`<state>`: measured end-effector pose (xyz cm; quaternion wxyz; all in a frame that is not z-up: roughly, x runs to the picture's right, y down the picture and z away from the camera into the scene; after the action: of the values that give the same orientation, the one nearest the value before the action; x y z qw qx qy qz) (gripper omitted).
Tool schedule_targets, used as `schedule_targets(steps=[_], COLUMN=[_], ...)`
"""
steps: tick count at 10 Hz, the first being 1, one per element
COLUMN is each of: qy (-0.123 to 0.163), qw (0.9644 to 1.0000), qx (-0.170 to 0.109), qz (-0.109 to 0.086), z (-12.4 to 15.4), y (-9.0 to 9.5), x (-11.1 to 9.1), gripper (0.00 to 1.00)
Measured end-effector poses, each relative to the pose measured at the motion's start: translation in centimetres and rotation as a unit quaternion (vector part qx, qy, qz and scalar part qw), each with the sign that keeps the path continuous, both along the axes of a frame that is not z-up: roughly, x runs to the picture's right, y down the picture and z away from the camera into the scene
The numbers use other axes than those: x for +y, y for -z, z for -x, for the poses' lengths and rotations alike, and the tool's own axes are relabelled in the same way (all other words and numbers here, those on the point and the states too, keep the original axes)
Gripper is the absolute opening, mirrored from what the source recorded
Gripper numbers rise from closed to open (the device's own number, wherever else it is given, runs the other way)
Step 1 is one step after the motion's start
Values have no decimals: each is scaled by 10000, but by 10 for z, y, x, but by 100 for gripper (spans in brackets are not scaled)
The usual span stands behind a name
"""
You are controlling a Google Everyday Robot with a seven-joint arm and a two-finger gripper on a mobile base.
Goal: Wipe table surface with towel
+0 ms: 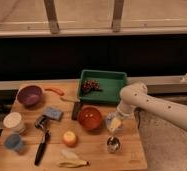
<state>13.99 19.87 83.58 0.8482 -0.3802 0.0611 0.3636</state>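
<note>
Camera view is showing the gripper [116, 122] hanging low over the desk [132, 150], near its right edge and about midway between front and back, with the white arm [162, 107] reaching in from the right. A pale crumpled towel [110, 119] is lying right under it, just beside the red bowl [89, 118]; whether the gripper is holding the cloth, or how wide it is standing, cannot be told. A small metal cup [113, 145] is sitting nearer the front edge, just in front of the towel. A green tray [112, 80] with dark grapes [91, 86] is resting at the back edge. A purple bowl [30, 95] is sitting toward the back left corner, and a banana [72, 161] is lying along the front edge
</note>
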Motion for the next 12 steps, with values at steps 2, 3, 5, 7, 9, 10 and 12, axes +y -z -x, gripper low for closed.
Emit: schedule_targets(steps=[2, 3, 5, 7, 9, 10, 12], qy=[71, 103, 211, 307, 322, 302, 241], qw=[9999, 9998, 9996, 9994, 9994, 9995, 9992], qx=[-146, -187, -209, -157, -75, 18, 243], qz=[-14, 24, 23, -53, -94, -117, -184], z=[17, 19, 22, 26, 19, 10, -12], y=[-9, -13, -12, -9, -5, 0, 11], x=[-3, 1, 6, 12, 17, 22, 27], gripper=[80, 80, 69, 47, 29, 16, 1])
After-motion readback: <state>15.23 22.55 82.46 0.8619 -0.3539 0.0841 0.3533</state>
